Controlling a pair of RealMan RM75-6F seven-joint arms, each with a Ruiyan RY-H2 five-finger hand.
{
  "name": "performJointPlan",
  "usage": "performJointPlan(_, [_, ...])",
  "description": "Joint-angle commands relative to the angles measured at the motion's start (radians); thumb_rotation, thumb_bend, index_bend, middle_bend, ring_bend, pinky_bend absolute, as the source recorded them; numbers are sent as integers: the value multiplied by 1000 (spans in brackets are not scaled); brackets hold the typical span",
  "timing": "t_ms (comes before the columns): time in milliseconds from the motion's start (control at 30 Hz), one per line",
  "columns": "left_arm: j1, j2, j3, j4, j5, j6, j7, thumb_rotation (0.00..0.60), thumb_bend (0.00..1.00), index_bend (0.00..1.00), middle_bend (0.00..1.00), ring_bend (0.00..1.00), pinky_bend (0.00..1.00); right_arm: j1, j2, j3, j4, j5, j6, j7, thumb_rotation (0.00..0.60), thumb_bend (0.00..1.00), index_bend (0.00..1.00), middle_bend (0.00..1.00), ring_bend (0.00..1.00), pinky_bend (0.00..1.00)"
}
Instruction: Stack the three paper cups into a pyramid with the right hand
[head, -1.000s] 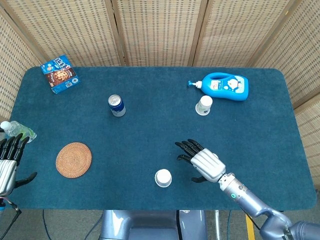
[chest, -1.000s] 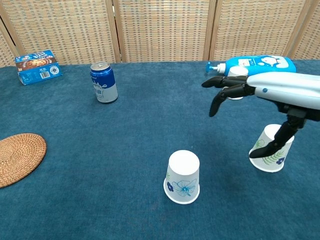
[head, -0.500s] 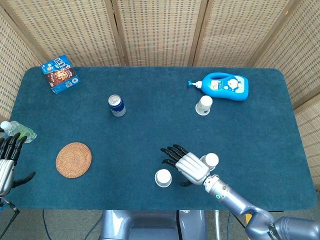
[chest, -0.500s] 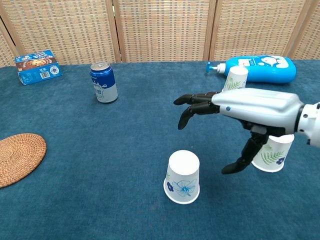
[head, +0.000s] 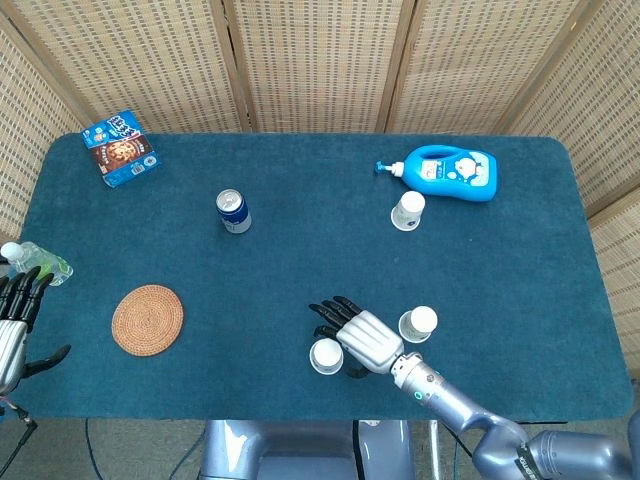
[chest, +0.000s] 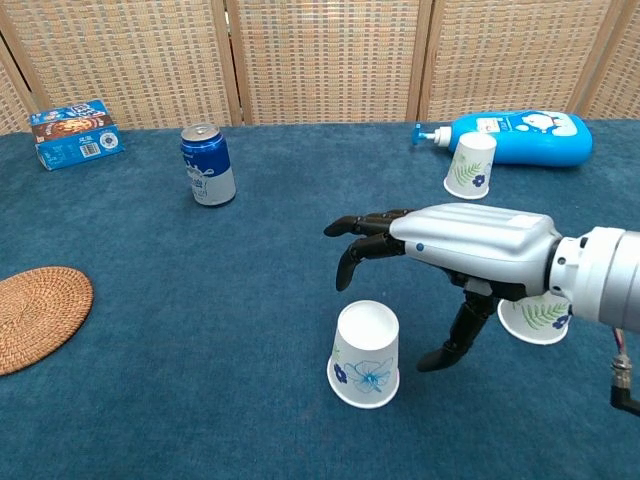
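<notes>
Three white paper cups with blue-green prints stand upside down on the blue table. One cup (head: 326, 356) (chest: 365, 353) is near the front edge. A second cup (head: 417, 324) (chest: 536, 317) stands to its right, partly hidden behind my right arm in the chest view. The third cup (head: 407, 211) (chest: 470, 165) is at the back, beside the detergent bottle. My right hand (head: 358, 338) (chest: 455, 245) hovers open just right of and above the front cup, fingers spread over it, thumb hanging down beside it, not touching. My left hand (head: 14, 325) rests open at the table's left edge.
A blue detergent bottle (head: 445, 171) (chest: 515, 138) lies at the back right. A blue soda can (head: 233, 211) (chest: 207, 165) stands mid-left, a cookie box (head: 120, 148) (chest: 74, 133) at the back left, a woven coaster (head: 147, 319) (chest: 32, 315) at the front left, a plastic bottle (head: 36, 262) beside my left hand.
My right hand has moved left, away from the right-hand cup, and now hovers beside the front cup. The left hand and all cups stayed still.
</notes>
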Motion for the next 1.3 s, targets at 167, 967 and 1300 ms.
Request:
performJointPlan(167, [-1, -1, 0, 1, -2, -3, 0, 600, 184, 0, 0, 0, 0, 5, -24, -9, 26, 8, 3, 11, 600, 127, 329, 0, 0, 81])
performJointPlan(967, [-1, 1, -1, 1, 1, 1, -4, 600, 185, 0, 0, 0, 0, 7, -26, 0, 19, 22, 55, -13, 600, 118, 571, 0, 0, 90])
performJointPlan(1300, [0, 0, 1, 0, 5, 3, -2, 600, 185, 0, 0, 0, 0, 6, 11, 60, 12, 143, 69, -108, 600, 118, 572, 0, 0, 89])
